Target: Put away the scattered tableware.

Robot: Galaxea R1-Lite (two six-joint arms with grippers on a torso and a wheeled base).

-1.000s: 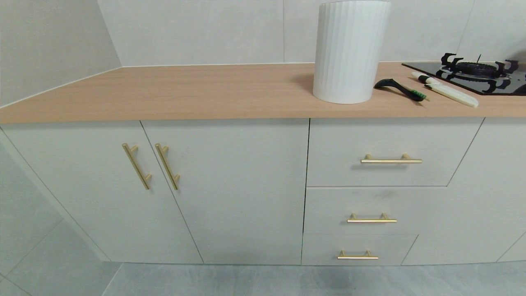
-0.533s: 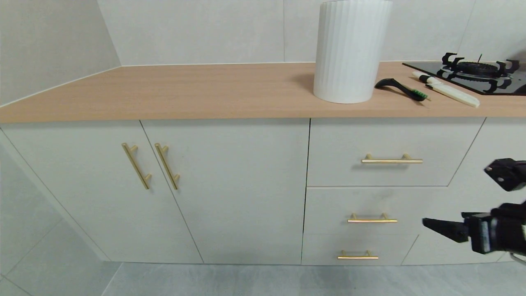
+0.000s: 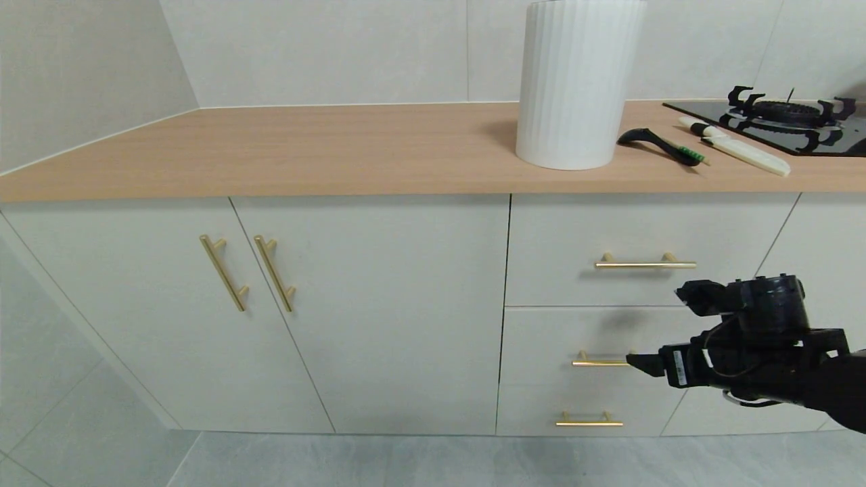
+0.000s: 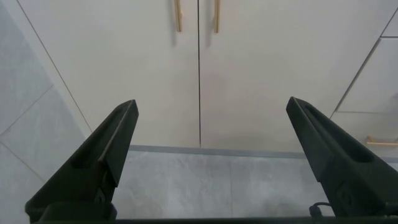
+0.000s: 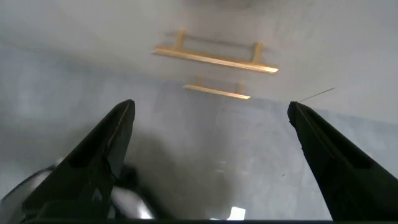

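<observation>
My right gripper (image 3: 656, 326), jaws wide and empty, has swung in from the right toward the middle drawer handle (image 3: 612, 362), so I judge a drawer opens first, with the black utensil (image 3: 659, 145) and white knife (image 3: 741, 153) lying untouched near the counter's (image 3: 304, 145) right end.

The right arm (image 3: 822, 382) comes in low from the right, its tool (image 3: 666, 329) turned sideways, fingers spread wide. The lower fingertip (image 3: 639, 360) sits just beside the right end of the middle drawer handle (image 3: 609, 363). The left tool (image 4: 211, 124) gapes equally wide.
</observation>
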